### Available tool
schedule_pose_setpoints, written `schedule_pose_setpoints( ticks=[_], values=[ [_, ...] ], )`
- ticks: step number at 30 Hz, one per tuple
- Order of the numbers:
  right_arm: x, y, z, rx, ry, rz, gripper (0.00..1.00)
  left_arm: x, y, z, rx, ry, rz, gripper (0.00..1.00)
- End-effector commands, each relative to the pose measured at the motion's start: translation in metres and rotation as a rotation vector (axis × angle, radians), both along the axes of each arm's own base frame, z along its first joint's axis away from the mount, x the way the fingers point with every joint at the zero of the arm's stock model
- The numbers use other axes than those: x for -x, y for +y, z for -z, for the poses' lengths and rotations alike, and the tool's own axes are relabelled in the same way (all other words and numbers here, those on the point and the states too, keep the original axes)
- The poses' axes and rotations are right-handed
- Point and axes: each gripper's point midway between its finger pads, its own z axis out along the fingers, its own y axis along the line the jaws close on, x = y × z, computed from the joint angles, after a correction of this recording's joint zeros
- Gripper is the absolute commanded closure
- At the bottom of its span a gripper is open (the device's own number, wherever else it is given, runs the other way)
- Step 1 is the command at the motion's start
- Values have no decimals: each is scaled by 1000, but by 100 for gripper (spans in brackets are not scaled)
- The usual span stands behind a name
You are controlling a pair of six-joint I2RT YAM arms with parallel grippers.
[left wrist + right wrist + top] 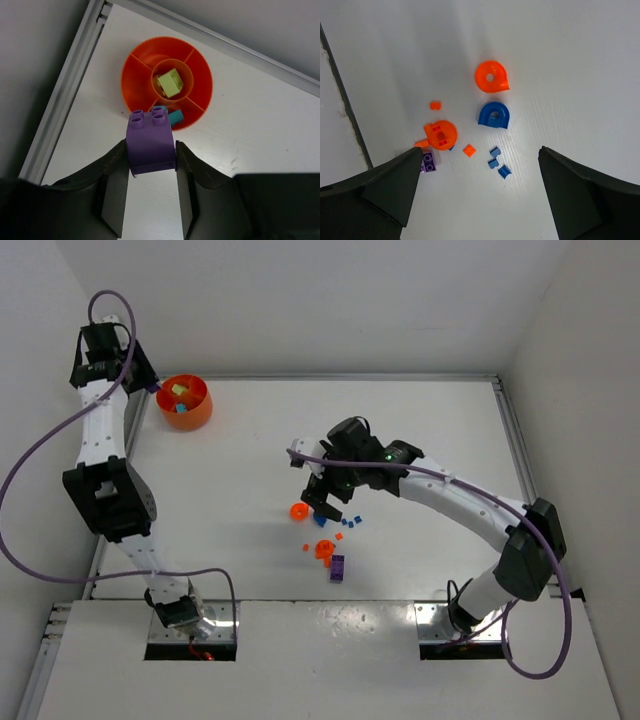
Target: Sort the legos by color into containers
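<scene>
Care over the drop: left gripper (150, 155), clamped on a purple brick (150, 142) at the near rim of the divided orange bowl (200, 75), should release only squarely above a bare wedge, clear of the lime brick (170, 82) and teal piece (176, 117), while the right gripper (479, 155) hovers, jaws wide apart, over loose legos (494, 115)

- A robotics lab test cell is shown.
- A plain white worktop (420, 420) is enclosed by bare white walls (300, 300) at the top and both sides of the overhead frame.
- The worktop is edged by a metal rail (70, 85), seen at the upper left of the left wrist frame.
- Two white jointed arms, the left arm (105, 490) and the right arm (460, 505), are bolted into recesses (225, 645) at the bottom of the overhead frame.
- Purple cables (30, 460) are looped loose from the arms at far left and lower right.
- Small legos (337, 567) and one orange bowl (185, 402) are set out on the worktop.
</scene>
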Motion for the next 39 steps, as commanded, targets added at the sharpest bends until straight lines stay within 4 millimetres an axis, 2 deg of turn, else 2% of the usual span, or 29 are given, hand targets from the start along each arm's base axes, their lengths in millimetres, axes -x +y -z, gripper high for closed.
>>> schedule_pose_setpoints(
  ticks=[1,2,3,4,5,6,9,10,11,16,17,18,19,24,25,28,31,32,34,36,39],
  values=[
    [-14,1,-8,-40,-43,27,1,-14,22,12,-5,23,-57,100],
    [-14,1,-8,-40,-43,27,1,-21,24,6,-11,4,-58,100],
    [-14,1,-8,-40,-43,27,1,-25,31,9,-10,5,-67,100],
    [-18,0,-9,-47,-50,36,1,-32,33,23,-4,24,-67,100],
    [-18,1,-5,-44,-37,30,1,-38,34,17,-13,7,-50,100],
    [-18,1,-5,-44,-37,30,1,-42,35,20,-13,8,-50,100],
    [-20,-1,-1,-39,-24,46,1,-54,40,37,-15,28,-45,99],
    [-23,-3,3,-31,-17,55,1,-57,41,48,-17,46,-39,99],
    [-23,-3,3,-31,-17,55,1,-60,44,46,-25,39,-48,99],
    [-27,-5,11,-29,15,68,1,-70,48,67,-25,66,-42,97],
    [-28,-4,7,-35,9,68,1,-71,48,75,-21,79,-42,97],
    [-28,-4,7,-35,8,68,1,-72,49,71,-24,69,-42,97],
    [-27,-3,11,-34,20,62,1,-73,49,78,-20,80,-42,97],
    [-28,-4,12,-36,38,71,1,-79,50,84,-22,77,-28,95],
    [-30,-2,12,-35,39,71,1,-80,50,90,-19,87,-28,94],
    [-30,-5,13,-34,51,75,1,-81,51,93,-19,89,-28,86],
    [-30,-5,13,-34,51,75,1,-83,52,91,-29,80,-23,52],
    [-29,-6,17,-28,57,75,1,-85,51,89,-27,70,-16,34],
    [-29,-6,13,-34,51,75,1,-86,51,79,-34,51,-16,26],
    [-31,-9,13,-34,51,84,1,-84,50,64,-42,28,-17,21],
    [-26,-13,8,-43,41,84,1,-75,43,18,-56,-55,2,20]
  ],
)
